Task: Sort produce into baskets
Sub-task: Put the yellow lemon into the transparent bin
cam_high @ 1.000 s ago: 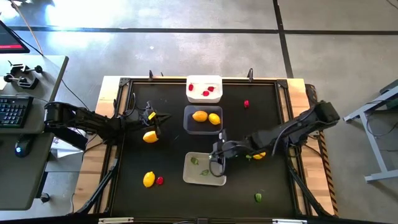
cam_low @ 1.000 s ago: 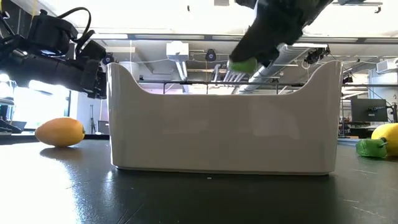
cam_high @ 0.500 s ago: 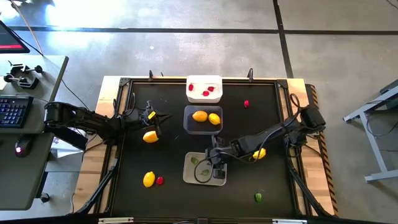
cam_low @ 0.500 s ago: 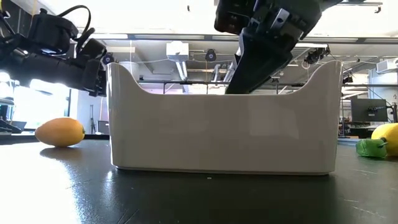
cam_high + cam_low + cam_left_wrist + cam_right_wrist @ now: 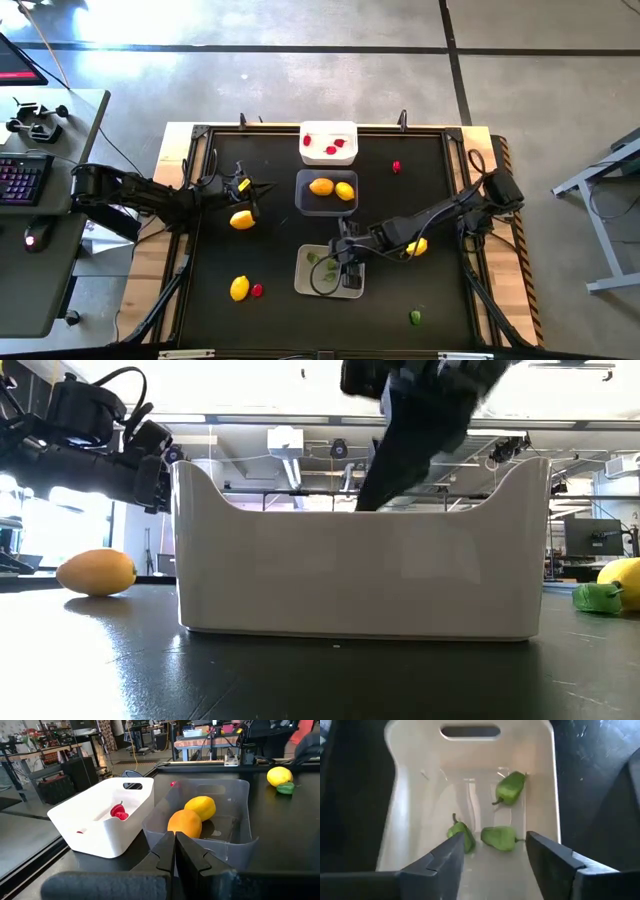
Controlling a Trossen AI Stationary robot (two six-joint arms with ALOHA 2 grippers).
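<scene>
My right gripper (image 5: 496, 845) is open and reaches down into the pale grey tray (image 5: 305, 282), over three green pieces (image 5: 510, 786) that lie on the tray's floor. In the low view its arm (image 5: 415, 430) dips behind the tray's near wall (image 5: 360, 570). My left gripper (image 5: 252, 194) is shut and empty, just above the table beside a mango (image 5: 241, 219). The clear tray (image 5: 303, 203) holds a lemon and a mango. The white tray (image 5: 328, 129) holds red pieces (image 5: 118, 812).
A lemon (image 5: 239, 288) and a red piece (image 5: 257, 290) lie at the near left. A lemon (image 5: 418, 246) and a green piece (image 5: 400, 253) lie right of the grey tray. A red piece (image 5: 396, 166) lies far right, and a green piece (image 5: 415, 317) near right.
My right gripper has gone down and a little toward the near edge, into the pale grey tray. The green piece that it carried above the rim no longer shows in the low view.
</scene>
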